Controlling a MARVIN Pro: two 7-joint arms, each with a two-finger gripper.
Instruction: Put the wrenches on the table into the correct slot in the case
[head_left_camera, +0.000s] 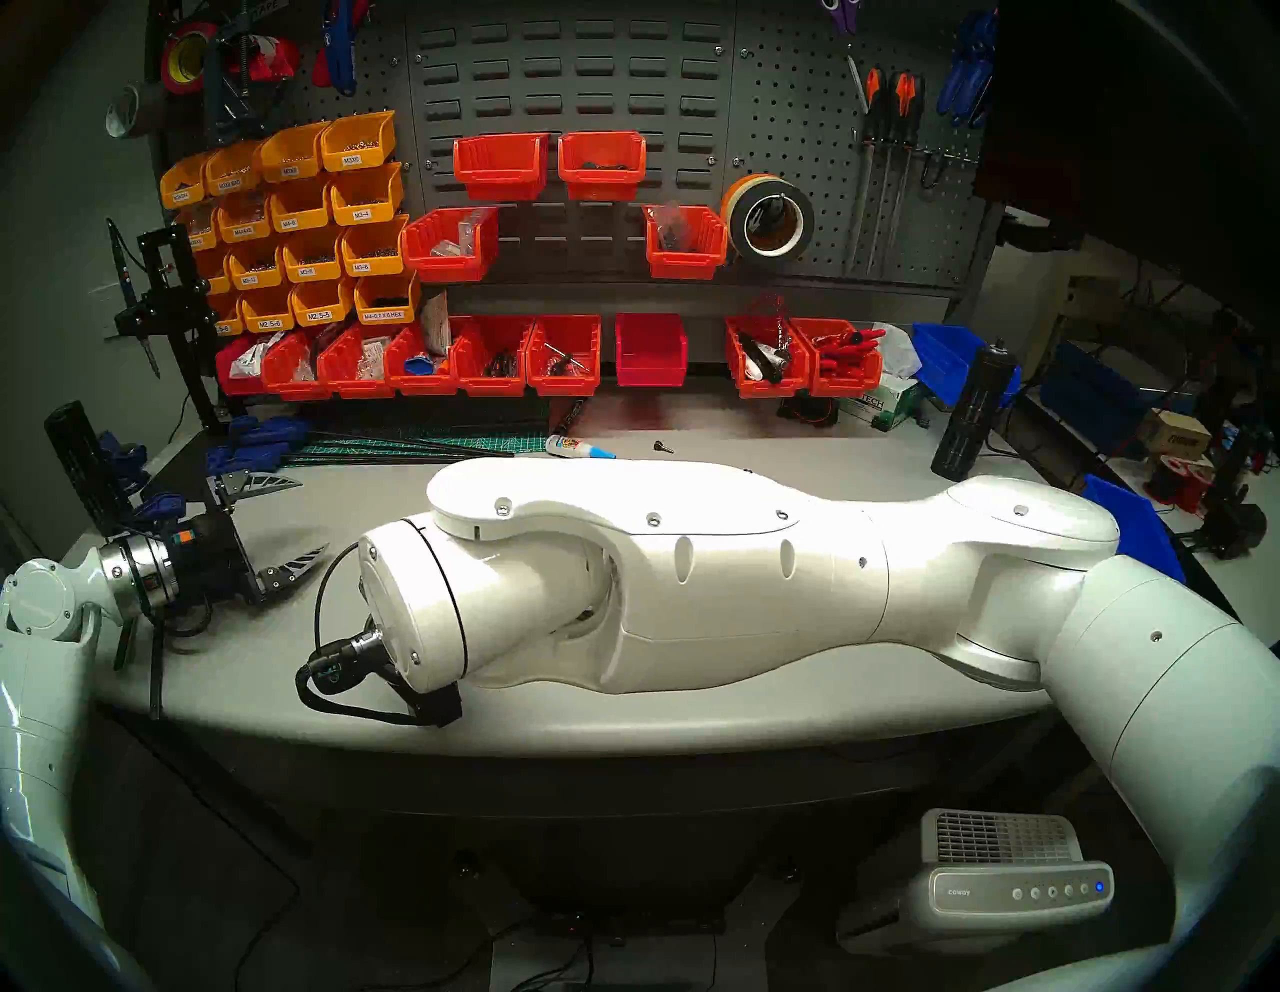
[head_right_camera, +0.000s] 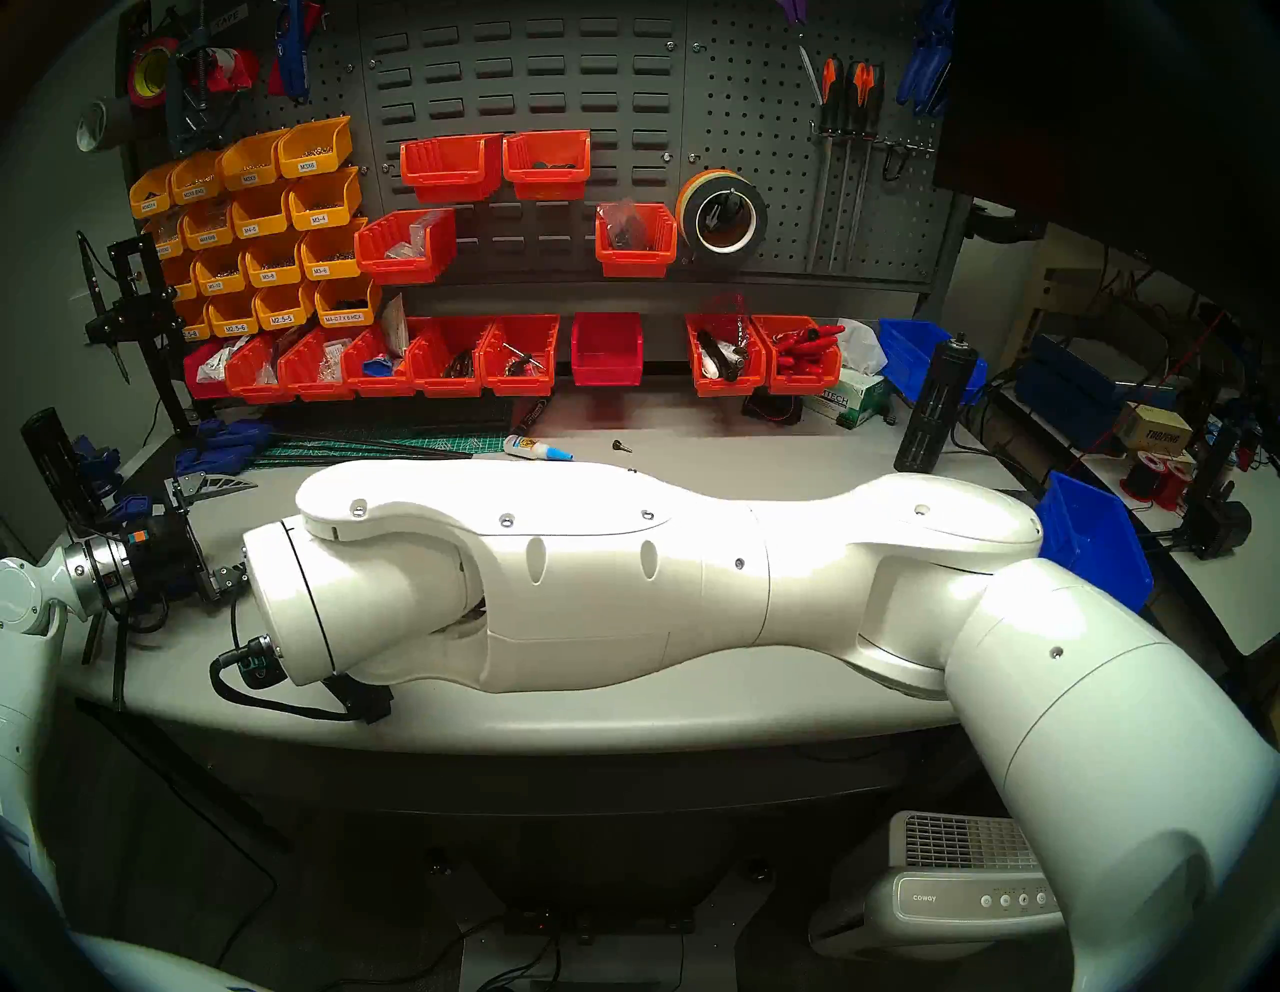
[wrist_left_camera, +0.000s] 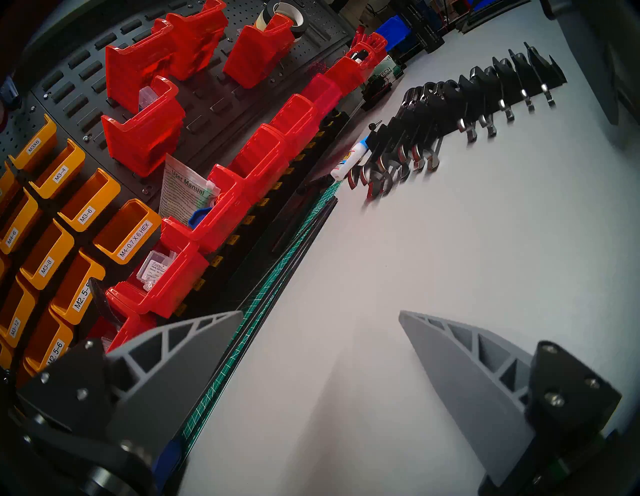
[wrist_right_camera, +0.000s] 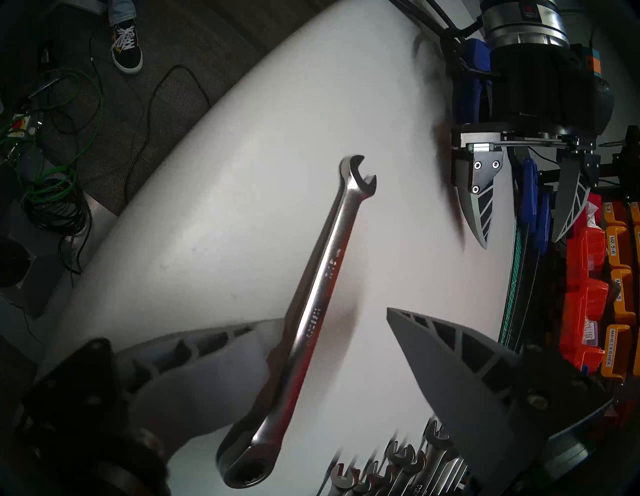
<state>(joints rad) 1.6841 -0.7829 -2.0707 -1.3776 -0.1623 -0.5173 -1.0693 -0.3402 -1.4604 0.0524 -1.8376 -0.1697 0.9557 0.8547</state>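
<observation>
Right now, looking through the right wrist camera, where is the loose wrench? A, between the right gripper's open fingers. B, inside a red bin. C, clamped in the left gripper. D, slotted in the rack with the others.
A: the wrench runs between the spread fingers of the right gripper, open jaw end pointing away over the table, and whether a finger touches it cannot be told; the left gripper is empty.

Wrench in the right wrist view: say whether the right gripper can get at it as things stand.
Probably yes: the right gripper stands open with the wrench shaft between its fingers, one finger close against it, and nothing else lies between them.
</observation>
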